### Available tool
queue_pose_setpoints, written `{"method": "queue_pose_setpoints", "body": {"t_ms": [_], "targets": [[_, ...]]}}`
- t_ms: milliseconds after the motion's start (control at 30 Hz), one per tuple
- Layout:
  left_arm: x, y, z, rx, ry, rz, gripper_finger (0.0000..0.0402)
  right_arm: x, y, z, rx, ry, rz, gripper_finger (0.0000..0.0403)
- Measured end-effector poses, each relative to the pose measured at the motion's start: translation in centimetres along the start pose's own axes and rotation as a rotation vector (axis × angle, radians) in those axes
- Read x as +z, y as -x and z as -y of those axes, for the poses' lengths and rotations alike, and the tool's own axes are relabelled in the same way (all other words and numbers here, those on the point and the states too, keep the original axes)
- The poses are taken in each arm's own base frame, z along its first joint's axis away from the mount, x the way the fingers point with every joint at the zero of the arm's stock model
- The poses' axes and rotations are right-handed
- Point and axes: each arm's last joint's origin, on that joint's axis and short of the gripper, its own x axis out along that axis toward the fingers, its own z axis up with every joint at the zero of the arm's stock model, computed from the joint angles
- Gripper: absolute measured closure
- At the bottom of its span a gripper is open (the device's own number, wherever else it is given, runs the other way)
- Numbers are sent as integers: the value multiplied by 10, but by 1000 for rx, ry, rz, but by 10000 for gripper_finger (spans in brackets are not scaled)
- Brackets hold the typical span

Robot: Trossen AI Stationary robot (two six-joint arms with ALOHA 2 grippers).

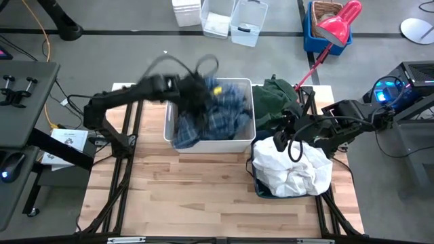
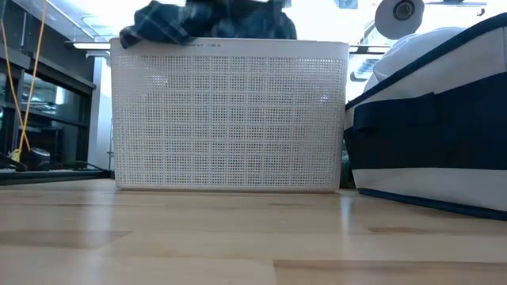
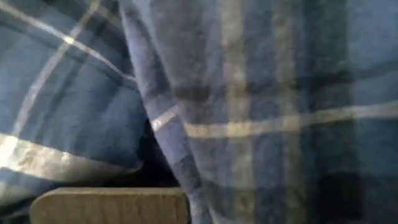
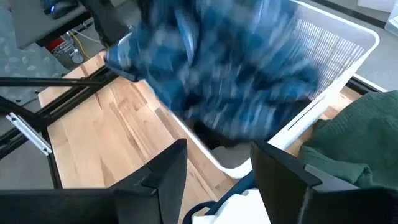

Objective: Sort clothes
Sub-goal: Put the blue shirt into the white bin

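The blue-and-white plaid shirt (image 1: 207, 115) is bunched in and above the white lattice basket (image 1: 241, 144), and one part hangs over the basket's front wall near the left corner. It rises above the rim in the low view (image 2: 206, 24). My left gripper (image 1: 196, 91) is over the basket, in the shirt. The thin white garment (image 1: 295, 169) fills the navy bin (image 2: 428, 150). The dark green garment (image 1: 274, 95) lies to the right of the basket. My right gripper (image 4: 217, 180) is open and empty above the gap between basket and bin. The dark grey garment is out of view. My left gripper comes at the plaid shirt from above, over the basket. Plaid folds (image 3: 249, 124) fill its wrist view and hide the place of contact; only one finger (image 3: 106, 205) shows below the cloth. Bunched cloth stands above the rim and the rest lies in the basket.
The basket stands at the table's far middle, the navy bin at the right near side. Bare wood (image 1: 190, 196) lies in front of the basket. Clear boxes (image 1: 234, 20) and a blue crate behind a red desk lamp stand on the floor beyond the table.
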Motion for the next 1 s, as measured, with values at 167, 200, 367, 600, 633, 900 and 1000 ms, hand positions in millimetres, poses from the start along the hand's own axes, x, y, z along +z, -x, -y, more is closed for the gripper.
{"method": "queue_pose_setpoints", "body": {"t_ms": [167, 200, 367, 600, 633, 900, 1000], "targets": [[-45, -63, -19, 31, 229, -13, 371, 3, 0, -1, -10, -19, 49, 229], [-52, -74, -25, 45, 279, -15, 371, 3, 0, -2, -5, -23, 53, 229], [-79, -119, -53, 127, 438, -157, 371, 6, 0, -4, 19, -39, 74, 229], [-107, -168, -65, 199, 443, -443, 331, 6, 0, -5, 26, -69, 78, 229], [-109, -170, -64, 198, 436, -465, 309, 6, -1, -6, 24, -81, 75, 229], [-110, -144, -68, 105, 419, -492, 162, -1, -27, -1, -156, -145, -25, 229], [-108, -115, -71, 109, 420, -465, 142, 0, -51, 10, -324, -134, -103, 229]]}}
